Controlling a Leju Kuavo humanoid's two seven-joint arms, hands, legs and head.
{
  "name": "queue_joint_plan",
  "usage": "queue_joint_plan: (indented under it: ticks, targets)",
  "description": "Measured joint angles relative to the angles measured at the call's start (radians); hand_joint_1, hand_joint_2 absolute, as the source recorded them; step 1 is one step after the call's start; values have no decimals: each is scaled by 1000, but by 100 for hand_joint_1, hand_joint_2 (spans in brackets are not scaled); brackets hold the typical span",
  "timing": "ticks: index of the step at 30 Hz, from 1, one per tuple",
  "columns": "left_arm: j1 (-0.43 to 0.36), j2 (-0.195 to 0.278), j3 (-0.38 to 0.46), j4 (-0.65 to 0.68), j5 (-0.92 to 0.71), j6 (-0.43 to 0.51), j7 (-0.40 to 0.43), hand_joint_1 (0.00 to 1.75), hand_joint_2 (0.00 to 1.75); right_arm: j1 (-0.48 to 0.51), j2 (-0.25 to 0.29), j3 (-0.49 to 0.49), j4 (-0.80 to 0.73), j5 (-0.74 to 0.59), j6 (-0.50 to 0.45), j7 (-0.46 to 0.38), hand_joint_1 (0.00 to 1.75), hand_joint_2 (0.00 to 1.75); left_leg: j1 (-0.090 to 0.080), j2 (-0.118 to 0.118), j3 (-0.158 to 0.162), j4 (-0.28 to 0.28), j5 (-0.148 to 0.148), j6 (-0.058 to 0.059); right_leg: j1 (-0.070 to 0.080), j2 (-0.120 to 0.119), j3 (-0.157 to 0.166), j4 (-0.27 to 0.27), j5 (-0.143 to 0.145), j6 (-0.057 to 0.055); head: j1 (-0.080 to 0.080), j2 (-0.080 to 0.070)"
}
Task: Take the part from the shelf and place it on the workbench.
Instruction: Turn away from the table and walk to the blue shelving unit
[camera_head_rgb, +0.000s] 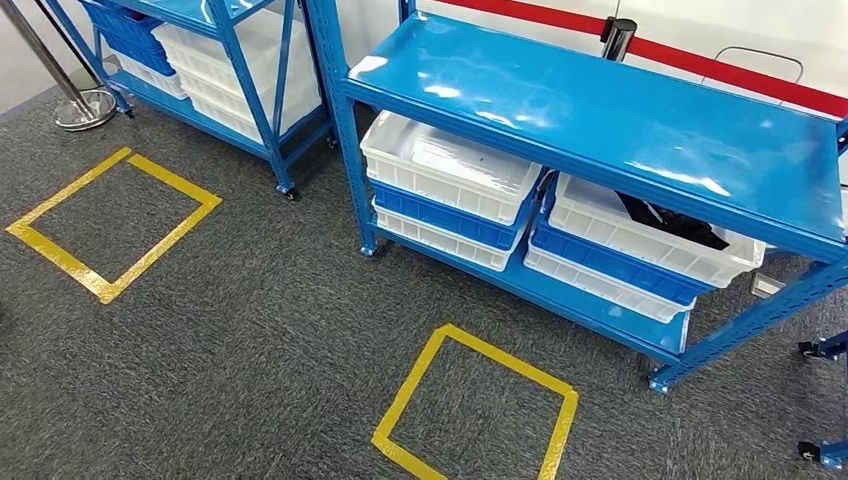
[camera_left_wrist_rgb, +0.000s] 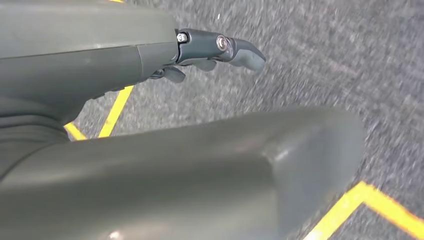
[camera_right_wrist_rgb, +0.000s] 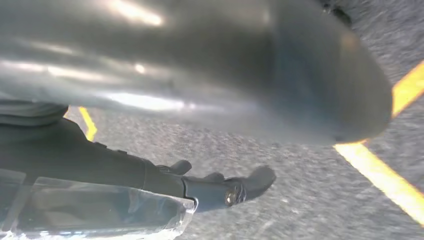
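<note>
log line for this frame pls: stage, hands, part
stage: facing shelf, nothing picked | left hand: holds nothing, over carpet | right hand: holds nothing, over carpet | part: dark item in white bin

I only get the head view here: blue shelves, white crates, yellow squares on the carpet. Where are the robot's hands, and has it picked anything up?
Observer: In the left wrist view, the left hand hangs above grey carpet and holds nothing.
Operator: And the other one?
Observer: In the right wrist view, the right hand has its fingers stretched out and apart, with nothing in them either.
Operator: What is under them?
Observer: Floor. A yellow tape line crosses the carpet beside the right hand, and another runs by the left.
</note>
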Motion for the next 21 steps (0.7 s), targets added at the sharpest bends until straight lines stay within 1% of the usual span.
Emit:
queue_joint_plan:
  ticks: [1,2,3,4,5,6,7,8,9,10,11,12,13,14,15,16,17,18,19,20,21]
  targets:
    - [-2,0,0,0,-1,6,5,0,0,0,0,0,0,0,0,0,0,0,-3,-1,3,0,-5,2,0,0,-46,65,-17,-1,1,0]
    - [-3,-1,0,0,-2,10,10,0,0,1,-1,0,0,1,0,0,0,0,-5,-3,8,0,-10,3,0,0,-80,101,-18,3,1,0]
    - [-2,-1,0,0,-3,13,12,0,0,2,-1,0,0,1,0,0,0,0,-6,-6,14,0,-16,3,0,0,-93,97,0,12,1,0]
    - [-2,-2,0,0,-4,15,15,0,0,4,-2,0,0,1,0,0,0,0,-7,-8,22,1,-22,0,0,-1,-86,54,35,22,1,0]
    - [-2,-4,0,0,-4,18,17,0,0,5,-3,0,0,0,0,1,0,0,-8,-10,30,2,-29,-3,0,-2,-63,-18,79,32,2,0]
    - [-2,-5,0,0,-4,19,19,0,0,5,-4,0,0,0,0,1,0,0,-11,-11,37,6,-38,-8,0,-5,-39,-86,118,35,2,0]
    - [-3,-5,0,0,-5,20,21,0,0,3,-5,0,1,0,0,1,0,0,-14,-10,41,10,-47,-13,1,-7,-19,-135,146,31,2,0]
    - [-3,-6,0,0,-5,20,23,0,0,2,-5,0,1,0,0,1,0,0,-17,-10,43,14,-54,-18,2,-8,-7,-161,161,25,1,0]
    - [-4,-6,0,0,-5,20,24,0,0,0,-5,0,1,0,0,1,0,0,-19,-9,44,16,-59,-22,3,-9,-4,-165,164,16,0,0]
    - [-5,-6,0,0,-6,21,24,0,0,-1,-5,0,1,-1,0,1,0,0,-17,-8,44,18,-62,-25,1,-7,-1,-167,165,9,-1,0]
    - [-5,-6,0,0,-6,21,25,0,0,-1,-5,0,1,-1,0,1,0,0,-14,-8,44,22,-66,-30,-1,-6,1,-168,165,4,-1,0]
    - [-6,-6,0,0,-7,21,25,0,0,-1,-5,0,1,-2,0,1,0,0,-11,-7,38,37,-77,-36,-5,-5,3,-169,165,-2,-3,0]
    - [-6,-6,0,0,-8,21,25,0,0,-1,-5,0,1,-3,-1,1,0,0,-7,-6,24,70,-97,-44,-10,-4,5,-170,164,-7,-4,0]
    - [-6,-6,0,0,-9,21,25,0,0,-1,-5,0,1,-4,-1,1,0,0,-2,-6,-2,125,-126,-53,-11,-3,7,-171,163,-11,-6,0]
    - [-7,-6,0,0,-10,20,26,0,0,0,-4,0,1,-5,-1,1,0,0,3,-5,-37,194,-158,-60,-11,-1,8,-171,161,-14,-7,0]
    - [-7,-6,0,0,-12,20,26,0,0,0,-4,0,1,-8,-1,1,0,0,8,-5,-74,260,-183,-66,-10,3,9,-171,160,-15,-7,0]
    - [-7,-7,0,1,-14,20,27,0,0,0,-3,-1,1,-11,-1,1,0,0,13,-5,-102,304,-192,-70,-10,8,10,-170,159,-16,-7,0]
    - [-7,-7,0,1,-15,20,28,0,0,0,-3,-1,1,-13,-1,1,0,0,17,-5,-111,310,-179,-72,-10,16,12,-170,158,-16,-7,0]
    - [-7,-7,0,1,-16,20,29,0,0,0,-3,-1,1,-15,-1,1,0,0,21,-6,-101,276,-146,-72,-10,25,15,-170,158,-16,-7,0]
    - [-7,-7,0,1,-16,20,30,0,0,-1,-3,-1,1,-16,-1,1,0,0,24,-13,-73,210,-101,-70,-11,36,18,-171,157,-15,-7,0]
    - [-7,-6,0,1,-16,20,30,0,0,-1,-1,-2,1,-16,-1,1,0,0,26,-31,-40,138,-66,-67,-12,46,21,-171,157,-13,-7,0]
